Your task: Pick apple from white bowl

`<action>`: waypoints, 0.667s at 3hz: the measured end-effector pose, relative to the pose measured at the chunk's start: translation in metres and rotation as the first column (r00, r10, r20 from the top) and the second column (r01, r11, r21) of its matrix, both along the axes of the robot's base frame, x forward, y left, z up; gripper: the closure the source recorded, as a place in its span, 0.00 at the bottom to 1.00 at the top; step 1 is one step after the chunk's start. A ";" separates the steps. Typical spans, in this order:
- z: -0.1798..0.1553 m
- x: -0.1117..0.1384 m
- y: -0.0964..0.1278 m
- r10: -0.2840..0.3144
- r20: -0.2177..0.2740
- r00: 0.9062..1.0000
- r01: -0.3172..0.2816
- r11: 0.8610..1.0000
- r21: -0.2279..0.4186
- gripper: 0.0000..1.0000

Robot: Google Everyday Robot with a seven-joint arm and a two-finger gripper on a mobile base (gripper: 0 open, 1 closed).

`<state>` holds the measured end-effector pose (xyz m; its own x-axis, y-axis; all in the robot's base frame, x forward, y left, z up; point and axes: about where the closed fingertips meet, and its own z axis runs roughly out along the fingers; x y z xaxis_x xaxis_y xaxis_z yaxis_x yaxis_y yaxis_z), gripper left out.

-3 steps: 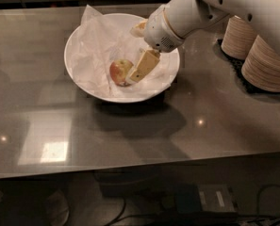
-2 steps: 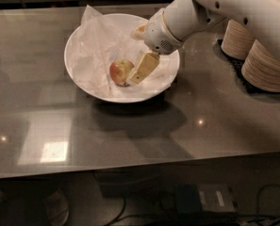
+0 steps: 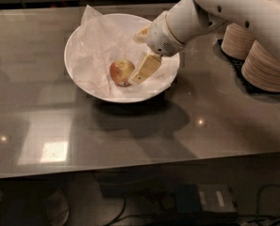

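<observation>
Slightly right of earlier position: gripper [image 3: 137,58], jaws wide, empty, in bowl [image 3: 111,97] beside apple. Risk of nudging apple [image 3: 122,73] with finger [image 3: 146,67], rolling it away, closing on paper [image 3: 97,46].

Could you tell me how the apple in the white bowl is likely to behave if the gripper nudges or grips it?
The apple looks round and smooth, so it would probably roll if nudged. It rests on crumpled paper in the white bowl, which may shift underneath. The gripper hangs just beside it, inside the bowl.
</observation>
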<state>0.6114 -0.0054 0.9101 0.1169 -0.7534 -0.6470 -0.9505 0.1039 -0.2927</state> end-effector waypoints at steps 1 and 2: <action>-0.003 0.000 0.004 0.008 -0.003 1.000 -0.008 1.000 0.003 0.37; -0.009 0.000 0.016 0.034 -0.018 0.999 -0.034 0.999 0.009 0.36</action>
<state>0.6114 0.0104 0.9007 0.1309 -0.7433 -0.6561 -0.9587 0.0737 -0.2747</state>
